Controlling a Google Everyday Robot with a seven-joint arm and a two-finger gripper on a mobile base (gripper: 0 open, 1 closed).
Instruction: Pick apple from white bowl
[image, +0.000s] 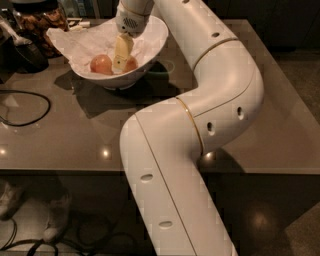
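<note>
The white bowl (157, 37), lined with crumpled white paper, stands at the back left of the grey table (75, 140). Two reddish apples lie in it: one on the left (101, 64) in full view, one on the right (131, 64) partly hidden. My gripper (120, 56) reaches down into the bowl from above, its cream tip between the two apples and against the right one. My big white arm (210, 100) curves over the table's middle and right.
A black cable loop (30, 107) lies on the table's left. Dark objects (22, 47) and a container of brown items (42, 20) stand behind the bowl at left. The table's front edge (60, 171) runs across, with cables on the floor below.
</note>
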